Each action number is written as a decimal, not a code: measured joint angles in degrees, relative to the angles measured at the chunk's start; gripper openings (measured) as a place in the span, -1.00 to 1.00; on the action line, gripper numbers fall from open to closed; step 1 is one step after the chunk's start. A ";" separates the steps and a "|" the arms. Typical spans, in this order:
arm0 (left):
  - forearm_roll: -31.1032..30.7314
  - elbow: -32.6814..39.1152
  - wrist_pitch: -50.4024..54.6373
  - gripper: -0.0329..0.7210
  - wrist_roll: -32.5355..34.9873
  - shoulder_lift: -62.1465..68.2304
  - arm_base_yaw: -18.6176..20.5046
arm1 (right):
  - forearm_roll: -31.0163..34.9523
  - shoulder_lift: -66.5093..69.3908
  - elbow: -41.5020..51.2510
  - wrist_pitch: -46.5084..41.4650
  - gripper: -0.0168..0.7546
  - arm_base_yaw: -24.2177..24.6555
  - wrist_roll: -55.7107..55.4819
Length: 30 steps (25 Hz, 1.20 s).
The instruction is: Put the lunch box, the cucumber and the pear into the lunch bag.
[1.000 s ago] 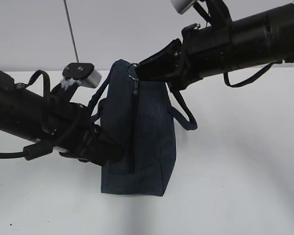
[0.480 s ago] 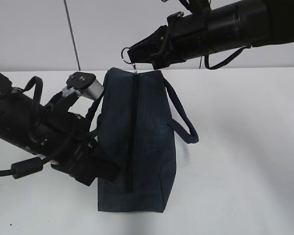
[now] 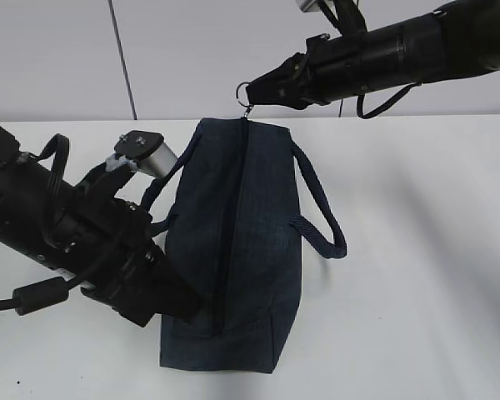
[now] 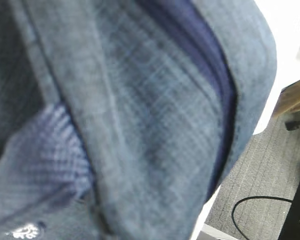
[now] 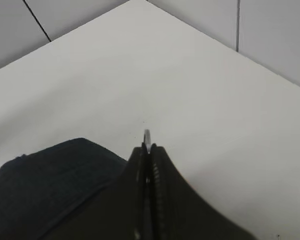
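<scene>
The dark navy lunch bag [image 3: 262,242] lies lengthwise on the white table [image 3: 417,250], its zipper [image 3: 233,208] running along the top and looking closed. My right gripper [image 3: 255,90] is shut on the metal ring pull [image 3: 244,90] at the bag's far end; the ring [image 5: 147,135] pokes out between the closed fingers [image 5: 160,165]. My left gripper [image 3: 187,304] is shut on the bag's near left side. Blue fabric [image 4: 140,125] fills the left wrist view and hides the fingers. The lunch box, the cucumber and the pear are out of view.
One strap handle [image 3: 321,225] loops out to the bag's right, the other [image 3: 162,179] lies by my left arm. A grey wall [image 3: 192,58] stands behind the table. The table edge, grey floor [image 4: 270,165] and a black cable [image 4: 255,205] show past the bag.
My right gripper moved lower as it carried the ring pull right. The bag stretched out. My left arm moved slightly across the table with it.
</scene>
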State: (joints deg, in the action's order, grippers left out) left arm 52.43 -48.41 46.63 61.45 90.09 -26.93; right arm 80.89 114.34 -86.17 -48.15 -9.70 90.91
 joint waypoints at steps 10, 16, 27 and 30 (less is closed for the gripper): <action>0.73 0.06 2.07 -0.71 -5.17 -2.87 0.00 | -0.06 1.37 -0.81 -5.15 -0.94 0.85 -1.51; 1.08 0.10 2.03 0.07 -11.96 -7.92 0.00 | -0.06 1.37 -0.81 -6.87 -0.94 0.85 -1.59; 2.44 0.10 0.38 0.26 -22.69 -17.18 0.00 | -0.06 1.37 -0.81 -8.87 -0.94 0.85 -2.98; 5.88 0.10 -5.26 0.26 -24.71 -18.12 0.00 | -0.06 1.37 -0.81 -9.23 -0.94 0.85 -2.98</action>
State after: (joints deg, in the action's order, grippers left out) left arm 58.31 -48.30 41.37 36.74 71.96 -26.93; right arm 80.83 115.71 -86.98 -57.38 -8.85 87.93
